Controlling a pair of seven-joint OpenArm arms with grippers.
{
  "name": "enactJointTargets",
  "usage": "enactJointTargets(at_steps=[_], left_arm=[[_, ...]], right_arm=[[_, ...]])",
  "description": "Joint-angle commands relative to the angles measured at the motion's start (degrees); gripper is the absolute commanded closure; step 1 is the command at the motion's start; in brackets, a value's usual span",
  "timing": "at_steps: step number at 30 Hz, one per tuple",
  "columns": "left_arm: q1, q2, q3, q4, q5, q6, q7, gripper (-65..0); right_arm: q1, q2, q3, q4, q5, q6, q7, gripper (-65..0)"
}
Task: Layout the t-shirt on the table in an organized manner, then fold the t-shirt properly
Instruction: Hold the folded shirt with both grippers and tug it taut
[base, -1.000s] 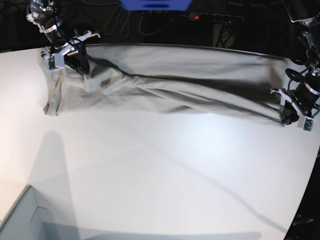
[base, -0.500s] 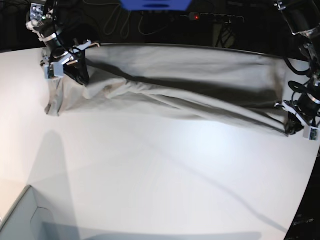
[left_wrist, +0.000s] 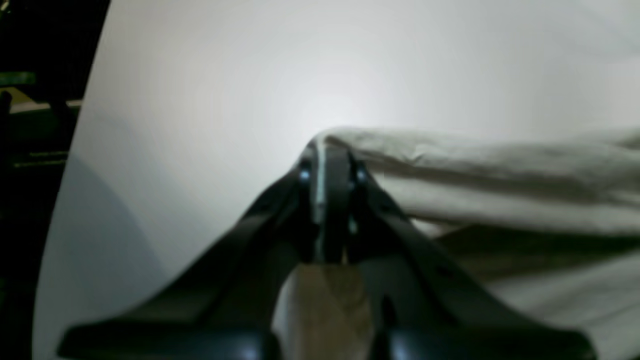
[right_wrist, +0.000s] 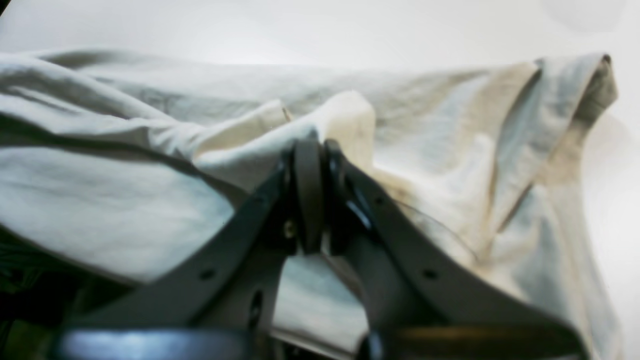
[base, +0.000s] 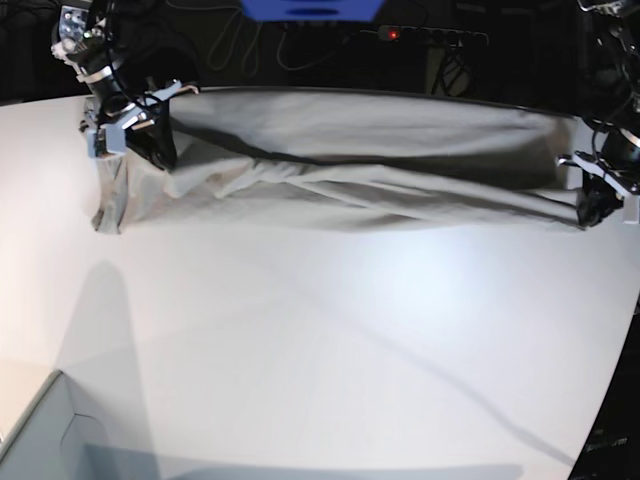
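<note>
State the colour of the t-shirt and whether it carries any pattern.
The t-shirt is plain light grey-beige with no print visible; the base view shows it best.

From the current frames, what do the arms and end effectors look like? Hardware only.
Both arms are dark with silver ring bands at the joints and black cables alongside. The left end effector and right end effector carry pale grey-white bracket blocks at the wrist. In the wrist views the fingers are slim matte black bars with small bolt holes, converging to narrow tips; no legible markings.
</note>
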Motion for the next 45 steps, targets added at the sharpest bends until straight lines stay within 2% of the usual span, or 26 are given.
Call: enactJointTargets(at_steps=[1,6,9,15,19,31,38,45], left_arm=[[0.23,-0.89,-0.13,-0.09,-0.84,0.12,-2.72,-0.2],[1.02,-0.98,-0.04,-4.84,-1.02,0.12,-8.26,-0.2],[1.02,-0.98,-0.04,-6.95,-1.02,0.12,-9.05,-0.2],[0.93,-0.72,0.84,-8.35,-0.66,0.12,-9.05,-0.2],[1.02,-1.16,3.30,-9.32,-0.66,0.12,-9.05,-0.2],[-1.09,-1.42,2.95,-12.66,-0.58,0.12,-9.23,-0.2],[-6.28,-4.23,2.86,-12.22,-0.58,0.12,-11.43,-0.2],[-9.88,-4.59,3.21,-13.10,-0.49,0.12,-11.43,-0.2]], right_arm=[[-0.39,0.28,1.01,2.04,1.31,0.82,1.93,0.0],[-2.50,0.72,2.59,5.12,3.94,0.82,2.01,0.0],[-2.94,0.81,4.79,5.74,5.62,0.82,1.93,0.0],[-3.02,0.28,7.51,5.38,5.26,0.82,1.75,0.0],[-2.76,0.28,7.34,2.31,5.18,0.82,1.75,0.0],[-1.88,0.37,7.16,-3.41,5.18,0.82,2.01,0.0],[-1.79,0.28,7.16,-2.88,5.18,0.82,2.01,0.0],[-1.88,0.37,2.94,-3.32,5.09,0.82,2.01,0.0]])
